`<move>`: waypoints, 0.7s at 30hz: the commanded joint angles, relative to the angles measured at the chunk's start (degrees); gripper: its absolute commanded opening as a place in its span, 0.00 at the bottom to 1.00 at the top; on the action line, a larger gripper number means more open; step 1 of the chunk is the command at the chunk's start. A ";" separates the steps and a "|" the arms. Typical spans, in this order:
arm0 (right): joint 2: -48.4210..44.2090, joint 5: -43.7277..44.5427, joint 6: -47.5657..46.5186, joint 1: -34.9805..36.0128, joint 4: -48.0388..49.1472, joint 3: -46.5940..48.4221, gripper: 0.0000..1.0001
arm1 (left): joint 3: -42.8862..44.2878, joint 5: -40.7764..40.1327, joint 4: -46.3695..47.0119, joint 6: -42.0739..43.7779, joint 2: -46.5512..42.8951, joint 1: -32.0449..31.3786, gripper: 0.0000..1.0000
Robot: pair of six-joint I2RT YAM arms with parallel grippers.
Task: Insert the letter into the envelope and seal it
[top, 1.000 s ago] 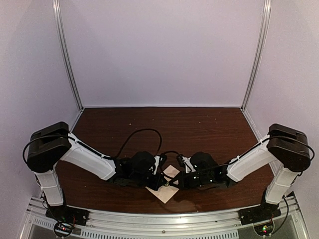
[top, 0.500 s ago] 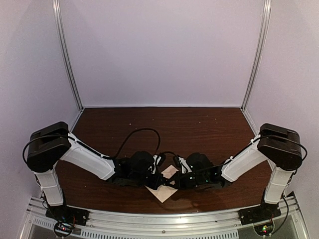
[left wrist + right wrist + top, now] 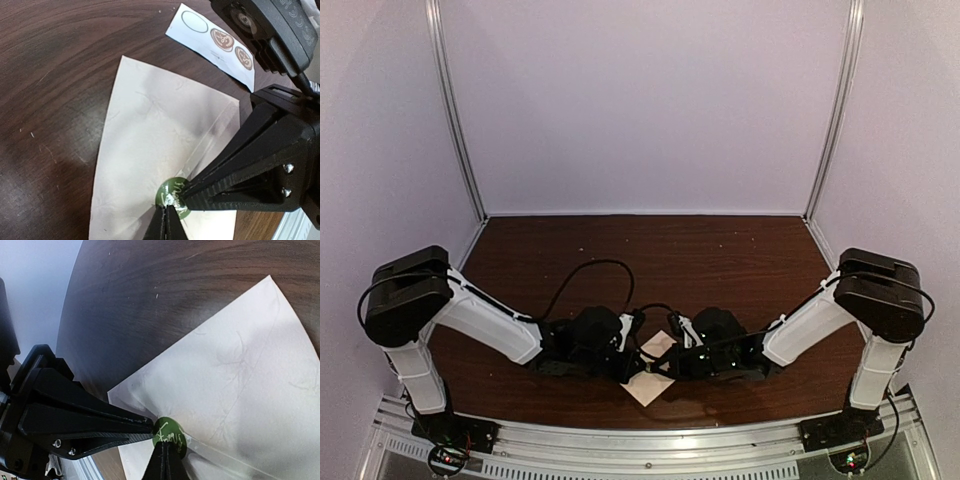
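Observation:
The envelope point(image 3: 150, 145) lies flat on the dark wooden table, its flap folded down. It also shows in the right wrist view point(image 3: 240, 370) and between the two arms in the top view point(image 3: 646, 388). A round green sticker point(image 3: 171, 192) sits on the flap tip, also seen in the right wrist view point(image 3: 171, 434). My left gripper point(image 3: 166, 212) is shut, its tips resting on the sticker. My right gripper point(image 3: 165, 452) is shut too, its tips on the same sticker from the opposite side. In the top view the left gripper point(image 3: 638, 369) and right gripper point(image 3: 661, 368) meet over the envelope. The letter is not visible.
A white sticker strip point(image 3: 215, 42) with two brown round stickers and one empty outline lies just beyond the envelope, partly under the right arm. The table's near edge and metal rail point(image 3: 640, 435) run close in front of the envelope.
The right arm has drawn in slightly toward the envelope; the right arm's elbow shifted left and the left arm's elbow moved left and down. The envelope has stayed in place.

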 commanded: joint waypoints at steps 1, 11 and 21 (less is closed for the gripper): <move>2.49 3.11 0.27 0.10 -5.24 -0.59 0.00 | -2.36 -0.45 -4.05 -0.65 -0.06 0.11 0.00; 2.28 2.90 0.29 0.10 -4.85 -0.71 0.00 | 0.63 0.51 -2.54 -0.60 -4.51 -0.13 0.00; 2.35 2.73 0.29 0.10 -4.64 -0.83 0.00 | 2.85 3.23 0.77 -0.41 0.03 -0.91 0.00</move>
